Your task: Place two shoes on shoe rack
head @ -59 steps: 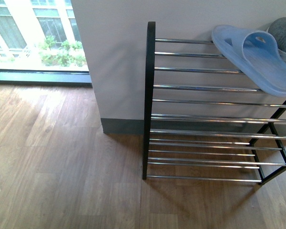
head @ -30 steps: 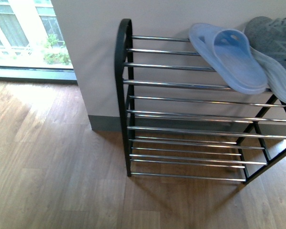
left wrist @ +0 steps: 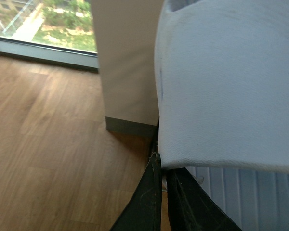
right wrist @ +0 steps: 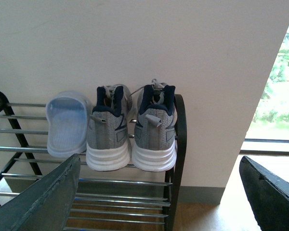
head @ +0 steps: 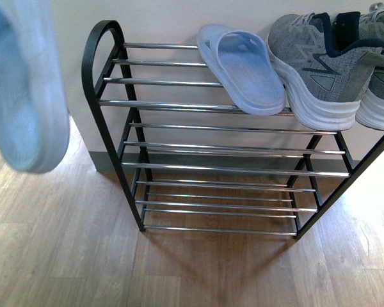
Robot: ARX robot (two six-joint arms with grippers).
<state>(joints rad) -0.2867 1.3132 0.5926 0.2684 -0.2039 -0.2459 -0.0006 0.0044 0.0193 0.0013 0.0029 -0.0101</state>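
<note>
- Shoe rack: black frame with chrome bars in tiers, standing on the wooden floor against a pale wall.
- Top tier, front view: one pale blue slide lies across the bars, left of the pair of grey sneakers; slide and nearest sneaker are just beside each other, their edges about touching.
- Right wrist view: the sneakers stand side by side at the rack's right end, heels towards the camera, white soles and navy lining visible; the slide sits at their left.
- Second slide: large and blurred at the far left of the front view, off the rack and above the floor.
- Left gripper: its dark fingers press close together under the second slide's pale sole, pinching its edge; the sole fills the right part of the left wrist view.
- Right gripper: the two dark fingers are spread wide apart with nothing between them, facing the rack's right end.
</note>
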